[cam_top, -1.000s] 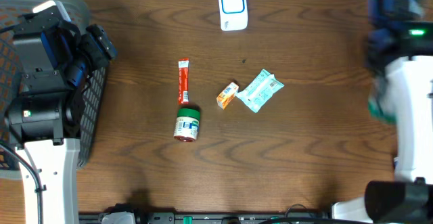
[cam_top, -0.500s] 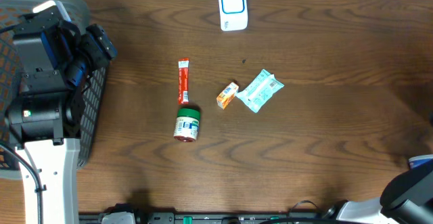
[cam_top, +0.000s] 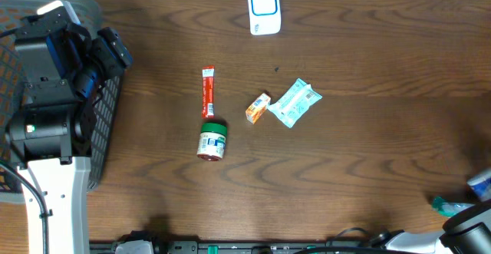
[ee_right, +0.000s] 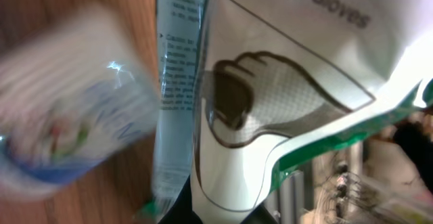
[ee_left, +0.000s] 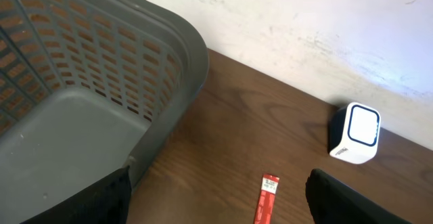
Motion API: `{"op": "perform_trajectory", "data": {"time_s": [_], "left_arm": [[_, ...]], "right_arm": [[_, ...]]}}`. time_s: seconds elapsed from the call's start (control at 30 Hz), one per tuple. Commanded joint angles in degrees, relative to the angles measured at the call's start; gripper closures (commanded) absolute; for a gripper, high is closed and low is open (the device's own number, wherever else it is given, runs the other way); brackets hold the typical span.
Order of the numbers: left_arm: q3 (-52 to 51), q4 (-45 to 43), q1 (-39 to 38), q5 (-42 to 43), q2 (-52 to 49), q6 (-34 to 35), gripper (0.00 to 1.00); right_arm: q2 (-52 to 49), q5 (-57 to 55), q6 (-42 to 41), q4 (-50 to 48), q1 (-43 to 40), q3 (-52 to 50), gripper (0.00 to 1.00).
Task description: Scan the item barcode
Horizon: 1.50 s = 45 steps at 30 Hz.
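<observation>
Glove packet point(ee_right: 270, 102) pinched in closed right fingers point(ee_right: 181, 214); left fingers point(ee_left: 95, 200) wide, empty. Set it down at right side of table, away from scanner point(cam_top: 263, 8), let go.

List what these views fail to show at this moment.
Right wrist: the glove pack fills much of the frame and hides what is behind it; only the tips of the right claw show. The blue-and-white object beside it is too blurred to identify.
Overhead: the right arm is cut off at the bottom-right corner.
Overhead: any barcodes on the jar and small box are too small to read.
Left wrist: the red stick packet is cut by the bottom edge.
</observation>
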State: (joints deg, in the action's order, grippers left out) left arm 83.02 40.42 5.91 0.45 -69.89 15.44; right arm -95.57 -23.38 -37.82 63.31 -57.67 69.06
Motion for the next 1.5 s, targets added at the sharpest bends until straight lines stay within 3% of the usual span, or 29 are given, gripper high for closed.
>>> {"op": "perform_trajectory", "data": {"time_s": [0.0, 0.4, 0.83, 0.97, 1.2, 1.27, 1.37, 1.47], "left_arm": [[0.5, -0.1, 0.2, -0.5, 0.2, 0.0, 0.18], [0.5, -0.1, 0.2, -0.5, -1.0, 0.0, 0.18], [0.5, -0.1, 0.2, -0.5, -1.0, 0.1, 0.18], [0.5, -0.1, 0.2, -0.5, -1.0, 0.1, 0.18], [0.5, -0.1, 0.2, -0.5, -1.0, 0.0, 0.18], [0.5, -0.1, 0.2, -0.5, -1.0, 0.1, 0.18], [0.5, -0.1, 0.2, -0.5, -1.0, 0.1, 0.18], [0.5, -0.1, 0.2, -0.5, -1.0, 0.0, 0.18]], "right_arm": [[0.2, 6.9, 5.7, -2.1, -1.0, -2.5, 0.99], [1.3, 13.0, 8.8, 0.5, 4.0, 0.9, 0.99], [10.1, 26.3, 19.8, 18.3, 24.2, 28.6, 0.99], [10.6, 15.8, 18.7, 11.9, 24.3, 32.2, 0.99], [4.7, 9.0, 16.0, 2.4, 17.1, 31.3, 0.99], [4.1, -1.1, 19.7, 1.6, 17.3, 31.3, 0.99], [3.3, -17.7, 32.4, -2.2, 19.4, 31.3, 0.99], [2.9, -18.6, 39.9, -7.5, 21.2, 31.3, 0.99]]}}
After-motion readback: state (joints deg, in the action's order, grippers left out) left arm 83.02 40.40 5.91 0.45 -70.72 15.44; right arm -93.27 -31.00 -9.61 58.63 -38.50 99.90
